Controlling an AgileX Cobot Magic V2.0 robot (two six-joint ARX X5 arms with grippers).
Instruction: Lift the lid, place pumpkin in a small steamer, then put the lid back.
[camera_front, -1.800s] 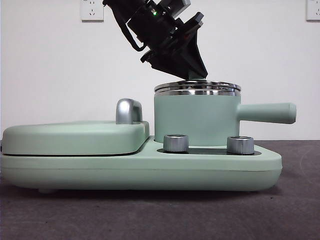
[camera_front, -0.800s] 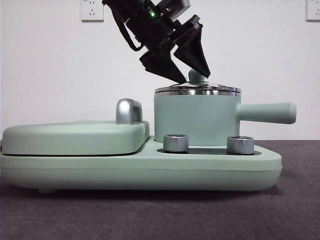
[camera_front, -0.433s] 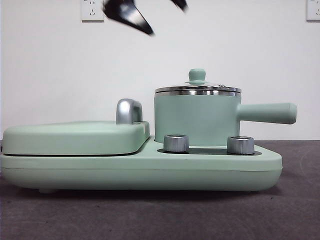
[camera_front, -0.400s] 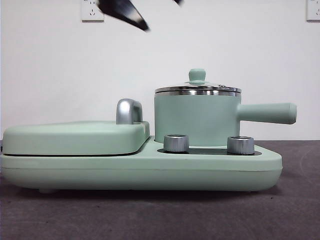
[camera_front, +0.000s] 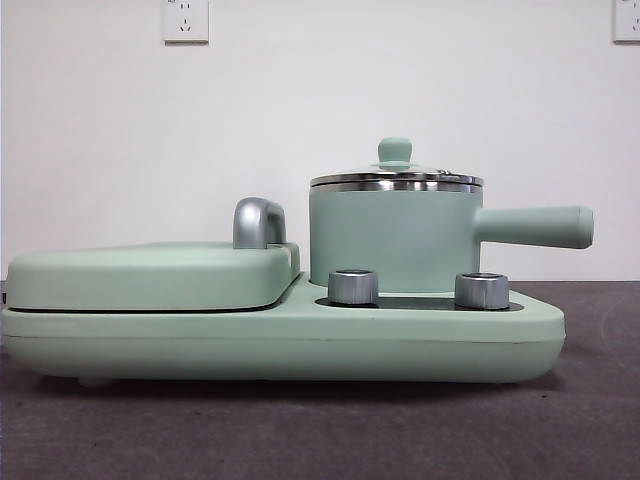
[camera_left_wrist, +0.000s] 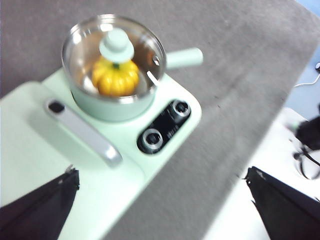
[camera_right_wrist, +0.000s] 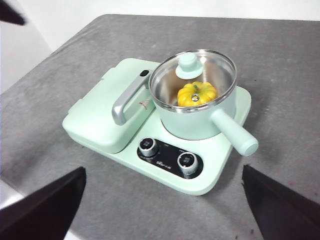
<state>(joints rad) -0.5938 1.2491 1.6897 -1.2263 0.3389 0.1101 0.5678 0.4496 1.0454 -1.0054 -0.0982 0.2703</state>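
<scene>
The small steamer (camera_front: 390, 240) stands on the right half of the mint-green cooker base, its long handle (camera_front: 535, 226) pointing right. The lid (camera_front: 395, 180) rests level on its steel rim, green knob (camera_front: 394, 152) up. Through the glass the yellow-orange pumpkin (camera_right_wrist: 197, 94) shows inside the pot, also in the left wrist view as pumpkin (camera_left_wrist: 116, 80) under the lid (camera_left_wrist: 85, 50). My left gripper (camera_left_wrist: 160, 172) hovers open, high above the cooker. My right gripper (camera_right_wrist: 163, 170) is open too, further back. Neither gripper shows in the front view.
The flat griddle cover (camera_front: 150, 275) with its chrome handle (camera_front: 257, 222) fills the cooker's left half. Two steel dials (camera_front: 352, 286) (camera_front: 481, 290) sit in front of the pot. Grey table (camera_right_wrist: 280, 60) surrounds the cooker; a white surface with cables (camera_left_wrist: 305, 150) lies past the table's edge.
The gripper that was shut on the lid's knob opened, rose toward the upper left and left the front view. The lid stayed on the steamer.
</scene>
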